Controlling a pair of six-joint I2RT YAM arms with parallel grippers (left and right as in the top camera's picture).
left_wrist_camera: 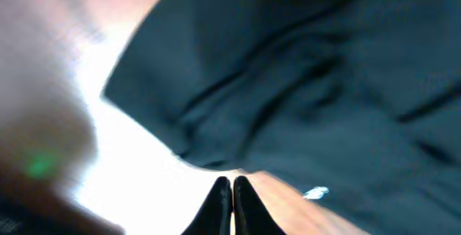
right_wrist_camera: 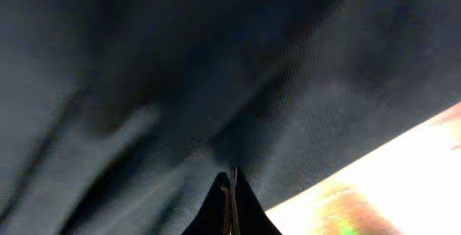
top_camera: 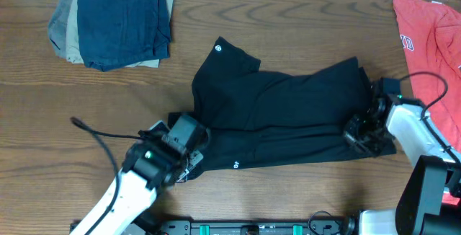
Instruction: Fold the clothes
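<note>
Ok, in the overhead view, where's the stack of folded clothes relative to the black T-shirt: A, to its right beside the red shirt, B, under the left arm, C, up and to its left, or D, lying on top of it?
C: the folded stack sits at the top left, apart from the black T-shirt, with bare table between them.

Bare table (top_camera: 43,98) open left of the black shirt (top_camera: 288,109), folded stack (top_camera: 115,22) filling far-left corner, red shirt (top_camera: 432,37) crowding far right, wood strip between them.
</note>
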